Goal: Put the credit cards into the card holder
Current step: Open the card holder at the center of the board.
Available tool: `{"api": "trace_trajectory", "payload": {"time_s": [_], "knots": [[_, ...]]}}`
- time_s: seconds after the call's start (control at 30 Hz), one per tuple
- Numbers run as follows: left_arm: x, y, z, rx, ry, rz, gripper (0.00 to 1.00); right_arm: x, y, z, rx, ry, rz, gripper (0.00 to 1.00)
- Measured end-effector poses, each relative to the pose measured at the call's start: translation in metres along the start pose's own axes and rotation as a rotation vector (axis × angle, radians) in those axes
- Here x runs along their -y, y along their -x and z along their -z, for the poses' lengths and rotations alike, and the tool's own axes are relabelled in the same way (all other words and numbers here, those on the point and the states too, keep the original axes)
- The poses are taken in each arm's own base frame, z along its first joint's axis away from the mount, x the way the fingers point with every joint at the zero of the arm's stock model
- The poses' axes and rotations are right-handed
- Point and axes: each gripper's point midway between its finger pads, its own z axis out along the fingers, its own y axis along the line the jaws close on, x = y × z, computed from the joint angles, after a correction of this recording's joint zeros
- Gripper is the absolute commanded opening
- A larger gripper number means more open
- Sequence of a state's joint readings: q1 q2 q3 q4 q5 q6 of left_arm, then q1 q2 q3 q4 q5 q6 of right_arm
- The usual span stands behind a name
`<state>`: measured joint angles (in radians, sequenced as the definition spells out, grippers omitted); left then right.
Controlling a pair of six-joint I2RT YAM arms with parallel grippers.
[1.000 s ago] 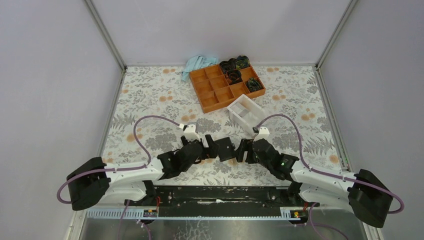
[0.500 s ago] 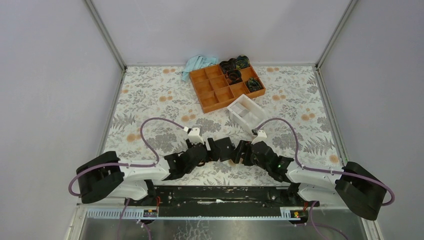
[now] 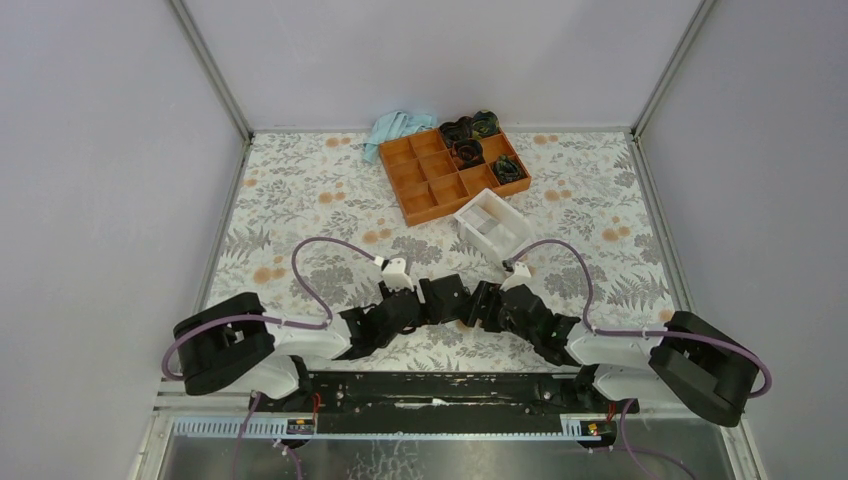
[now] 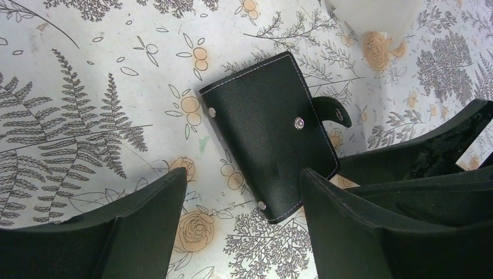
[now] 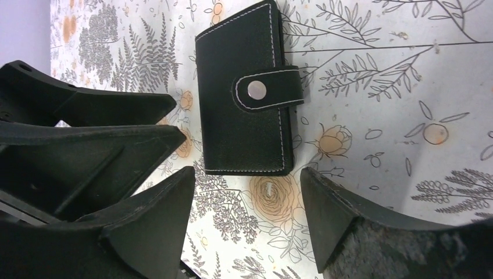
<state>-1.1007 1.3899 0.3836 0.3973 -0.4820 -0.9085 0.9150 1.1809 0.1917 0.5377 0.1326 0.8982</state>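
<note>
The card holder [image 3: 447, 296] is a small black wallet on the floral table, between my two grippers. The left wrist view shows its riveted face [image 4: 264, 133], with the tab curling round one edge. The right wrist view shows the face the tab is fixed to. My left gripper [image 4: 243, 172] is open, and the wallet's near corner reaches in between its fingers. My right gripper [image 5: 247, 169] is open just short of the wallet's near edge, holding nothing. In the top view the left gripper [image 3: 428, 302] and right gripper [image 3: 478, 306] flank the wallet. The credit cards are out of view.
An orange compartment tray [image 3: 440, 190] sits at the back, with dark coiled items [image 3: 468, 130] in its far cells. A white open box [image 3: 492, 227] stands just behind the grippers. A light-blue cloth [image 3: 397, 127] lies by the back wall.
Both arms have folded inward and their grippers now sit closer around the wallet. The left jaws have narrowed a little. The wallet has not moved.
</note>
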Motion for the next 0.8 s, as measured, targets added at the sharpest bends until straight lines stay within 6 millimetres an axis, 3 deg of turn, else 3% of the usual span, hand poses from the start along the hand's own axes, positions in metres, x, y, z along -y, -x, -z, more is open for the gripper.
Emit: {"api": "trace_trajectory", "payload": {"time_s": [0.33,0.8], "knots": [[-0.003,-0.007,-0.007,-0.007,0.008,0.005,0.63,-0.002,-0.002,-0.001,0.007,0.035,-0.027,0.63],[-0.003,-0.010,-0.011,-0.003,0.006,0.021,0.59,-0.010,0.003,-0.002,0.046,0.090,-0.047,0.62]]}}
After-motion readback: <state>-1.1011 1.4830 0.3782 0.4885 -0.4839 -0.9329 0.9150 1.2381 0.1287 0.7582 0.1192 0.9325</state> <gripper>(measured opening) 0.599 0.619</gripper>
